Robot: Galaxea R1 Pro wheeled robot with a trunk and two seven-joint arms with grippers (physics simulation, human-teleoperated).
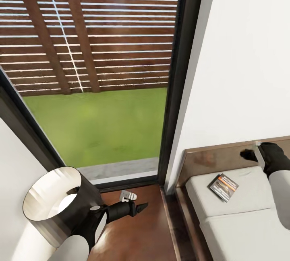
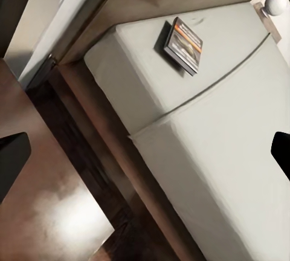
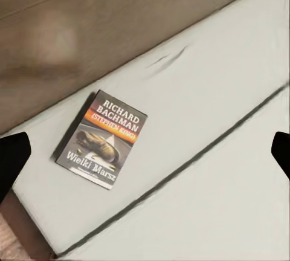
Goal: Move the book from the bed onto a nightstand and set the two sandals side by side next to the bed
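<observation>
Still nothing placed: I saw the book (image 1: 224, 187) lying on the bed (image 1: 241, 229), right gripper (image 3: 145, 146) spread wide, ungrasping, above it; left gripper's (image 1: 135, 208) state I couldn't tell.

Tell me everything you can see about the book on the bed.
The book is a thin paperback with a dark cover. White lettering reads Richard Bachman, an orange band reads Stephen King, and the title Wielki Marsz sits under a dark picture. It lies closed, flat and face up on the off-white mattress, near the wooden headboard, turned askew. No gripper touches it.
</observation>
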